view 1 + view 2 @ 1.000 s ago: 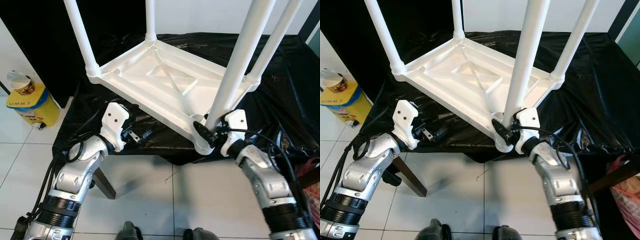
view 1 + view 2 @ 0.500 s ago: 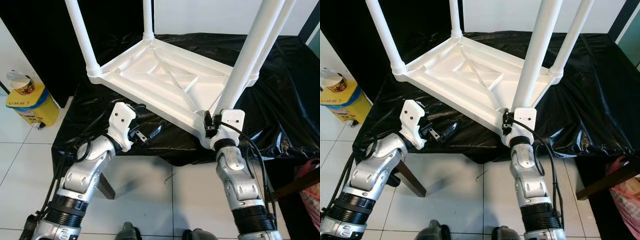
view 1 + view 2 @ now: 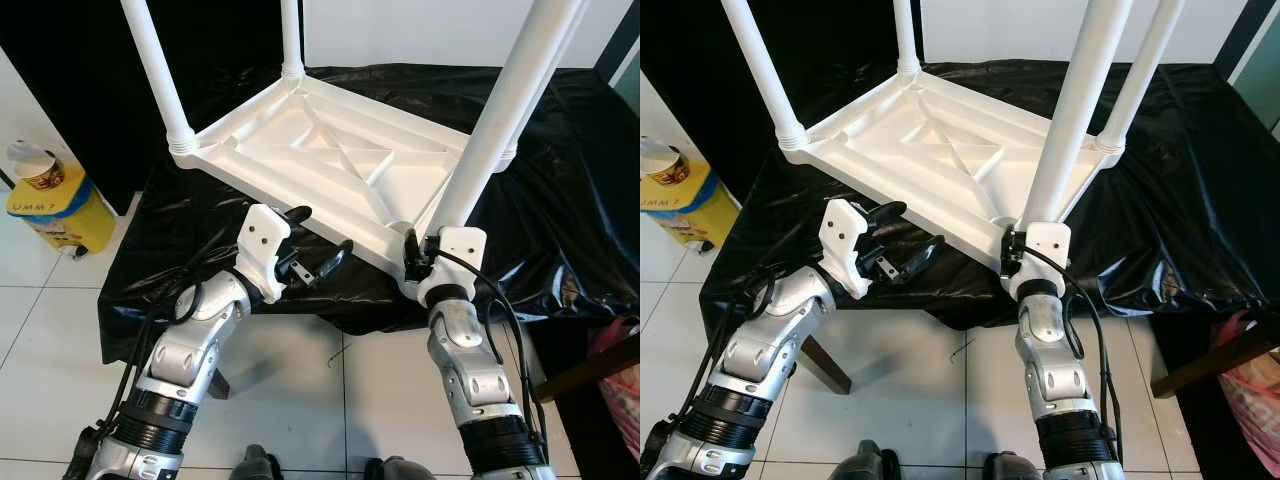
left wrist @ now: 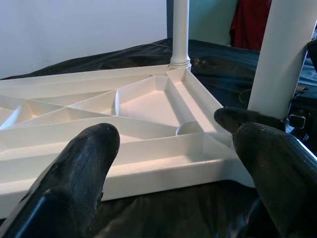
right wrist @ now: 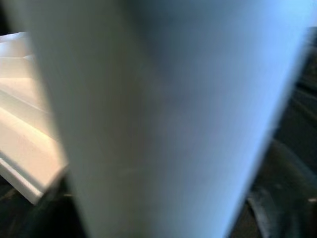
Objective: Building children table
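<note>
Upturned white children's table (image 3: 330, 170) on a counter (image 3: 560, 200) draped in black plastic sheet, ribbed underside facing up, four white legs rising out of the corner sockets. Nearest leg (image 3: 500, 120) standing at the table's near right corner, close to the counter's front edge.

Right hand (image 3: 412, 258) pressed against the base of that nearest leg, right at the corner socket; fingers mostly hidden behind the white wrist housing, so cannot tell how far apart or whether closed on the leg. From the right wrist, blurred white leg (image 5: 168, 114) very close across the lens, with a strip of table frame off to one side.

Left hand (image 3: 322, 240) spread wide, gripping nothing, hovering just beside the table's near long edge, left of the right hand. One finger (image 3: 298, 213) up by the rim, the other (image 3: 338, 259) lower over the black sheet. From the left wrist, both black fingers (image 4: 79, 173) flanking the table's side wall (image 4: 138, 168), with the far leg (image 4: 179, 32) upright beyond and the near leg (image 4: 282, 59) beside the other finger.

Near corner of the table overhanging or level with the counter's front edge; cannot tell which. Open black sheet to the right of the table. White tiled floor (image 3: 300, 400) below between the arms. Yellow container (image 3: 45, 205) with a cup on top standing on the floor off to the left, close beside the counter.
</note>
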